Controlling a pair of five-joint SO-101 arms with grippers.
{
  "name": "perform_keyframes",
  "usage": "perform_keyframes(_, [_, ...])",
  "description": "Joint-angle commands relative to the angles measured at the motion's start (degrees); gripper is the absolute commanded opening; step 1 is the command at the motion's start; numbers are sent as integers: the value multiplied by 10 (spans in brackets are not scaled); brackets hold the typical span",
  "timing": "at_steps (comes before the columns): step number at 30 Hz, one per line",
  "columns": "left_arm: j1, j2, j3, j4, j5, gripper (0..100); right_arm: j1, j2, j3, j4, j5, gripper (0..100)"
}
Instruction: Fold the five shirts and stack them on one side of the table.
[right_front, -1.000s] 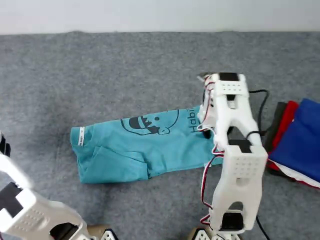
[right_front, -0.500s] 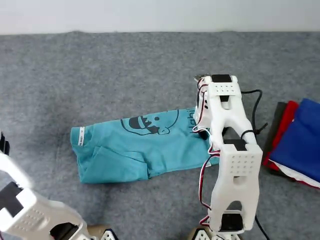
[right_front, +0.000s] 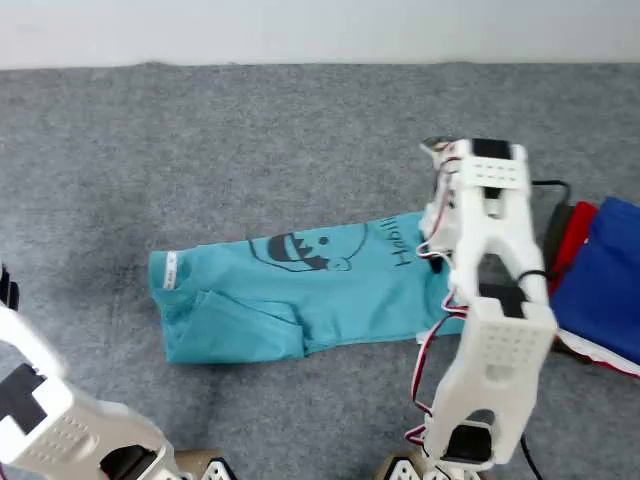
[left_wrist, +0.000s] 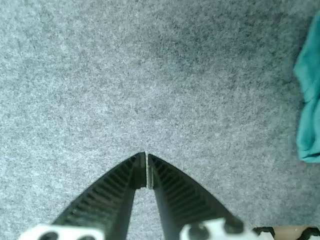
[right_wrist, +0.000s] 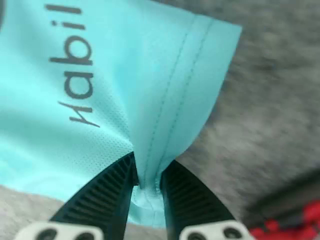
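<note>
Teal shirt (right_front: 300, 290) hem hidden in right hand (right_wrist: 147, 176)

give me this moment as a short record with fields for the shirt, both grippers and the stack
shirt in work: teal shirt, partly folded, mid-table
right gripper: shut on the teal shirt's hem, at the end nearest the stack
left gripper: shut, holding nothing, over bare grey table
stack: folded shirts, blue on top, red and dark beneath, beside the right arm

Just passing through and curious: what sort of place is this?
Likely a robotics lab or test bench, not a laundry: a white robot arm pinches a teal shirt on a grey carpeted table, with folded shirts stacked beside it.
</note>
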Motion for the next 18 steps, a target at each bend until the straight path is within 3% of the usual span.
perform_keyframes(1, [4, -7, -22, 15, -4, 15, 65, -56, -4, 1, 62, 9])
perform_keyframes(7, [5, -7, -22, 15, -2, 15, 105, -67, -42, 44, 130, 9])
perform_keyframes(18, [7, -46, -18, 15, -2, 15, -34, -107, -71, 89, 128, 10])
